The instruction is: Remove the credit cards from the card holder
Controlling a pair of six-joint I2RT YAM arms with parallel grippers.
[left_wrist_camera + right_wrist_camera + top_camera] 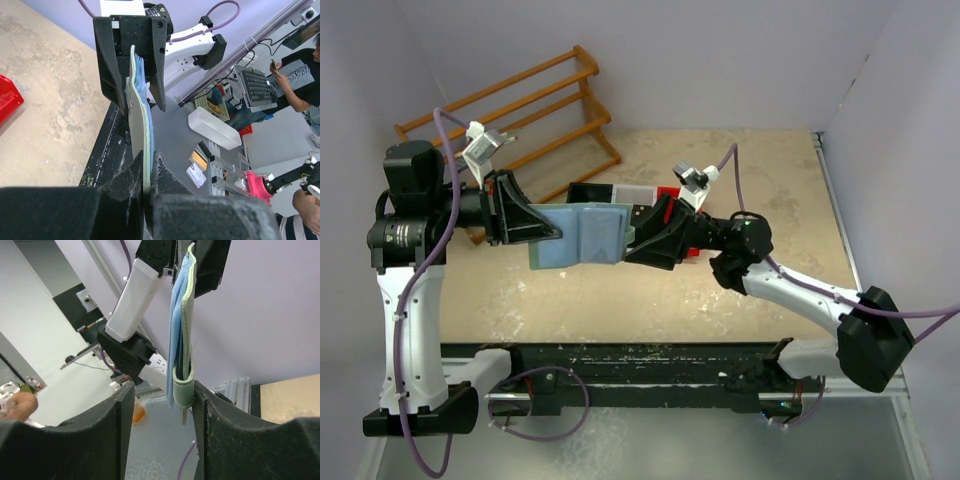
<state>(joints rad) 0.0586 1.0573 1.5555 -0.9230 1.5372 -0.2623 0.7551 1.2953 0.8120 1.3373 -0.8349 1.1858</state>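
From above, my left gripper (548,232) sits at 9 o'clock, its fingers clamped tight on the left edge of the grey-green, book-fold fabric card holder (590,235), which hangs clear of the table with its teal inside facing up. Its long axis runs 9 to 3 o'clock between the arms. At the 3 o'clock end my right gripper (635,243) straddles the free edge, fingers apart, one close to the strap loop and a gap on the other side. That arm is the nearer one for pulling. I cannot make out the credit cards in the pockets. Below lies the mottled beige tabletop (740,290). Red, white and black plastic bins (635,192) sit at 12 o'clock, with a slatted wooden rack (535,110) against the pale wall.
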